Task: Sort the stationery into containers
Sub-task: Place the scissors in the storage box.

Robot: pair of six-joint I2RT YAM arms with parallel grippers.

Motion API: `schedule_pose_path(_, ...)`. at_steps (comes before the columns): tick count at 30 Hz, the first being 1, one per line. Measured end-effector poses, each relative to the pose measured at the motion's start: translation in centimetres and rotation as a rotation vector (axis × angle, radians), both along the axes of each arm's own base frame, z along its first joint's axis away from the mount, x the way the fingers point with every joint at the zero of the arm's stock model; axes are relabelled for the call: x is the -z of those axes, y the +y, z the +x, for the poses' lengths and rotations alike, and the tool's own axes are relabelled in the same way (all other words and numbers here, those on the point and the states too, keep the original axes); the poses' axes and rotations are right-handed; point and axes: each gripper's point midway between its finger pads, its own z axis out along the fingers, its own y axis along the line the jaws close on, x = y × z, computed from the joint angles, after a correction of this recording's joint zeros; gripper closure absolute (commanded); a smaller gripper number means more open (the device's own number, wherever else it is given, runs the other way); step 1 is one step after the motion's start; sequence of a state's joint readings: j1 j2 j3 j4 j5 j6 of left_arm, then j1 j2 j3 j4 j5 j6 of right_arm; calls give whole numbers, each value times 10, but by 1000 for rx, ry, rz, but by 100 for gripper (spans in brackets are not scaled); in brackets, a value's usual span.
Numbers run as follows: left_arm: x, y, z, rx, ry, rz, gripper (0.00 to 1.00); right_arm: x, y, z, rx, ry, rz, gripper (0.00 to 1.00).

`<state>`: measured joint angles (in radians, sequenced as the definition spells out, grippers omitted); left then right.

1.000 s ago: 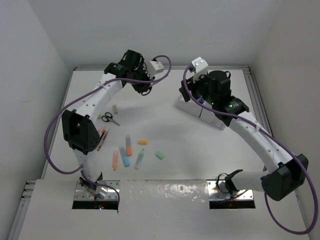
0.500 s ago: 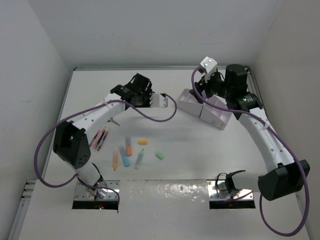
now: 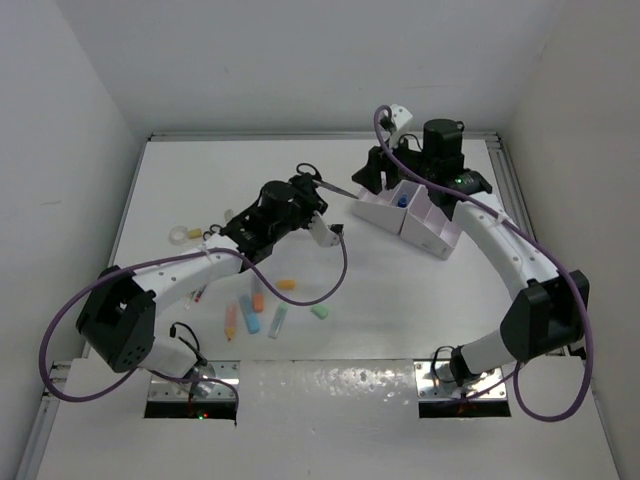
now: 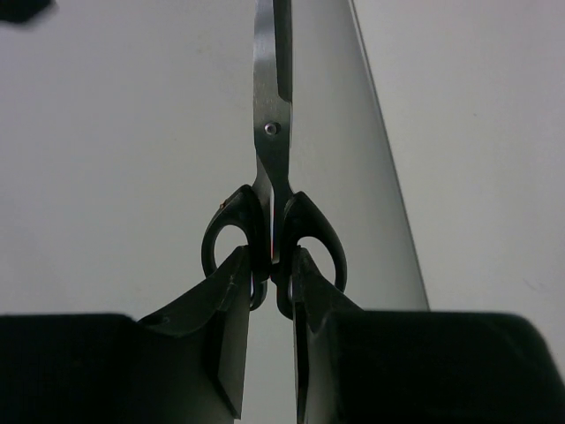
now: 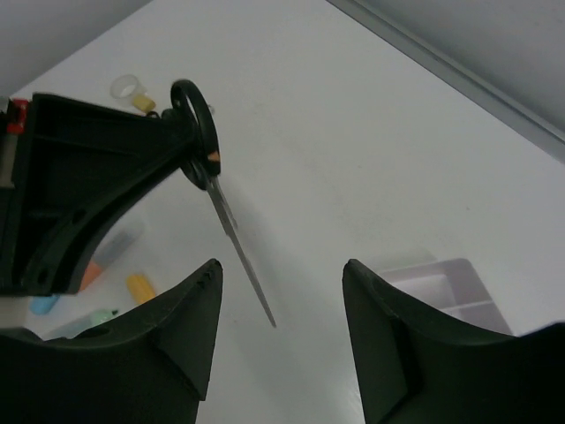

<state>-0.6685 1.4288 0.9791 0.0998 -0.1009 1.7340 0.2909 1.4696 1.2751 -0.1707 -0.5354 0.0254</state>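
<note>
My left gripper (image 3: 303, 186) is shut on the black handles of the scissors (image 4: 272, 132), held above the table with the blades pointing toward the right arm. In the left wrist view the gripper (image 4: 272, 269) pinches the handles where they meet. My right gripper (image 5: 281, 269) stands open just left of the white organizer (image 3: 432, 232), and the scissors' tip (image 5: 252, 283) hangs near its fingers without touching them. A blue-capped bottle (image 3: 401, 201) stands in one compartment. Markers (image 3: 254, 310) and erasers (image 3: 320, 311) lie on the table near the front.
A white ring (image 3: 180, 236) and a small yellow item (image 3: 196, 234) lie at the left. Red pens (image 3: 199, 293) peek out beside the left arm. The organizer's corner (image 5: 441, 283) shows at the lower right of the right wrist view.
The scissors were already in my left gripper, which still holds them aloft near the organizer. The right gripper has stayed at the organizer's left side.
</note>
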Motion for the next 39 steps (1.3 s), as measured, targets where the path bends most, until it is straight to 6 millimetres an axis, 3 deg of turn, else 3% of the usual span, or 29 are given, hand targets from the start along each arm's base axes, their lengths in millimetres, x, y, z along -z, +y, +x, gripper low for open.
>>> schedule_pose_path(6, 8, -4, -10, 67, -92, 68, 100, 1, 35, 12, -61, 20, 50, 44)
schedule_pose_path(18, 3, -12, -19, 134, -173, 125, 100, -2, 73, 11, -189, 32, 92, 38)
schedule_pose_path(29, 1, -14, -21, 147, -186, 134, 100, 7, 99, 15, -276, 105, 138, 49)
schedule_pose_path(39, 3, -13, -20, 143, -181, 139, 100, 22, 110, 14, -308, 188, 165, 77)
